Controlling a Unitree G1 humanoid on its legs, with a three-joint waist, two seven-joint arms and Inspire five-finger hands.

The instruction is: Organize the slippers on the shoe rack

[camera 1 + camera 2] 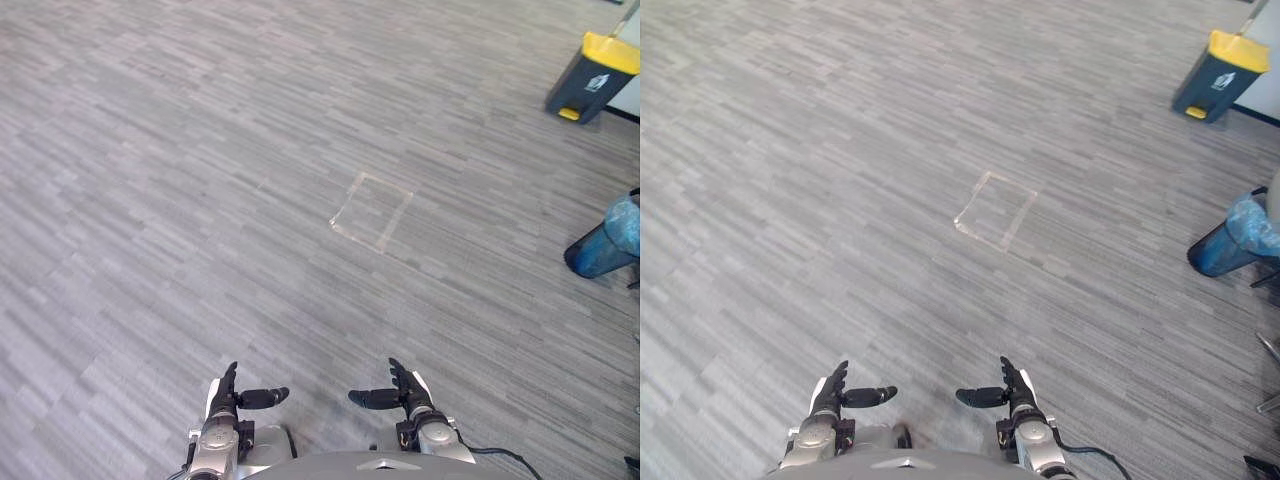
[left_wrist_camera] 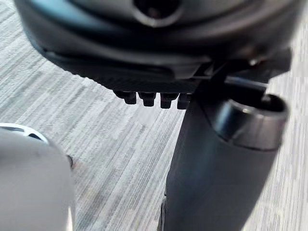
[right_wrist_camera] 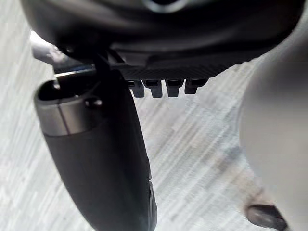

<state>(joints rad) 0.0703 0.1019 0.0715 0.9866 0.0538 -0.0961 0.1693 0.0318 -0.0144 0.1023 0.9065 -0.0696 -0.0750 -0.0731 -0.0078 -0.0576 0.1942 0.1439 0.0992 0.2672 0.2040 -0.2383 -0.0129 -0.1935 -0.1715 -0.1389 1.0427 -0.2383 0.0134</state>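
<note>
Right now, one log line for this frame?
left robot hand: open, holding nothing | right robot hand: open, holding nothing | floor: tape square, yellow-lidded bin, blue-bagged bin

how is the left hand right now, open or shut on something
Open: the left hand has its fingers straight and its thumb stretched sideways, holding nothing, above the grey carpet.

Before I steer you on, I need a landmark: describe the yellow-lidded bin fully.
The bin has a dark grey, plastic-looking body, a shut yellow lid, a white label on its front and a yellow pedal at its base. It stands on the grey carpet, far ahead to the right; whether it touches the pale wall beside it is unclear.
</note>
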